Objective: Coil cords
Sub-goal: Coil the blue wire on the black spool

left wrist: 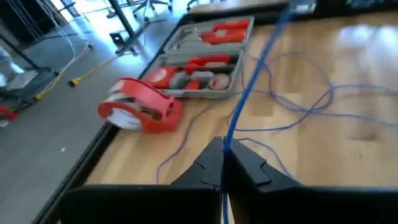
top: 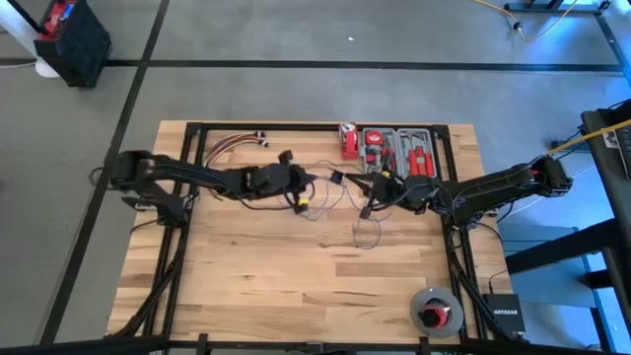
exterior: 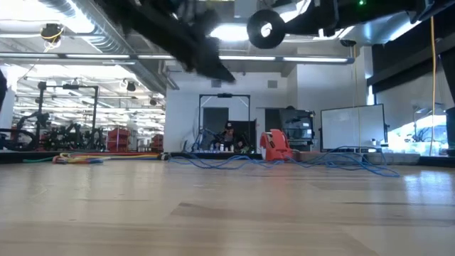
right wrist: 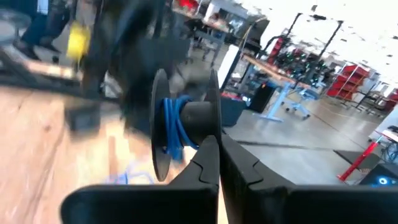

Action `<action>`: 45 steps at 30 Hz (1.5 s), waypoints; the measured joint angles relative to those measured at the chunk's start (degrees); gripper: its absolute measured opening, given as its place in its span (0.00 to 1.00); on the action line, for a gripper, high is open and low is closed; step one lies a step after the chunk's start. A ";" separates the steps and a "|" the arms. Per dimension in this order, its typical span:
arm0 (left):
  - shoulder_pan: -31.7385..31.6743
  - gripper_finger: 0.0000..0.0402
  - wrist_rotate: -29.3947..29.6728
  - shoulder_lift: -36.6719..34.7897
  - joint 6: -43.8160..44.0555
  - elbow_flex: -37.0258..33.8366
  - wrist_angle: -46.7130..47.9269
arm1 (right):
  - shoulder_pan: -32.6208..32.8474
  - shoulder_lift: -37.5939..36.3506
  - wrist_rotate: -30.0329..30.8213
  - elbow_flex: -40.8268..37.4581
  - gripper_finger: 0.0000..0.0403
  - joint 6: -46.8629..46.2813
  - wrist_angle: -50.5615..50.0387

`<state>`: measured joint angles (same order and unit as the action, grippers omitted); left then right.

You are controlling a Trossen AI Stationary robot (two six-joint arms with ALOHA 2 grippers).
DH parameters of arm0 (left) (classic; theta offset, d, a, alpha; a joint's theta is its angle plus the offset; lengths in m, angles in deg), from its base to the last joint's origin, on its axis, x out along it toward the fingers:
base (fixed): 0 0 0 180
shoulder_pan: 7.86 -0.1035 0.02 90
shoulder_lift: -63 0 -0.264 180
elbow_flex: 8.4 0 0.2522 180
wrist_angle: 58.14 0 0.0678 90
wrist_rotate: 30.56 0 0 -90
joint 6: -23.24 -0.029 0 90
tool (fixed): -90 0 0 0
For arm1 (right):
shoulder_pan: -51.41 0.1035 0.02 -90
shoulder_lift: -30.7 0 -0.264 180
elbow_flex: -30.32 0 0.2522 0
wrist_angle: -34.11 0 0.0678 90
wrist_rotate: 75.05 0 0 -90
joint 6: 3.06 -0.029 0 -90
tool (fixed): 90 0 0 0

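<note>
The pale wooden plank counter [top: 296,266] with its black frame carries everything here, and both dark arms reach in over its far half from opposite sides. Along the far edge lies an open grey tool case [top: 399,151] filled with red-handled tools, and just beside it, on the side toward the left arm, sits a red tape dispenser [left wrist: 142,110]. A bundle of red, yellow and white wires [top: 235,144] lies near the far left corner, and a grey round holder with a red centre [top: 436,311] stands near the near right corner, well apart from the arms. The left gripper [left wrist: 222,163] hovers over the middle of the counter's far half with its fingers pressed together on the thin blue-violet cord [left wrist: 252,81], which runs taut from between the fingertips up and away toward the right arm. More of the same cord lies in loose loops on the wood between the two grippers and near the tool case. The right gripper [right wrist: 219,155] is held above the counter just in front of the tool case, its fingers closed on the edge of a small black plastic spool [right wrist: 186,124], whose core already carries a few turns of the blue cord.
</note>
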<state>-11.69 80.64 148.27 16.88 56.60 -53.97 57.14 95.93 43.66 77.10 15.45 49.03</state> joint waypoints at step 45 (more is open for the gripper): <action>5.15 0.01 -7.42 2.51 0.86 2.75 -24.78 | -2.37 13.35 10.25 6.01 0.00 -0.56 4.96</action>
<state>-6.54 73.22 150.78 17.74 59.36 -78.75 54.77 109.29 53.91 83.10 14.89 53.99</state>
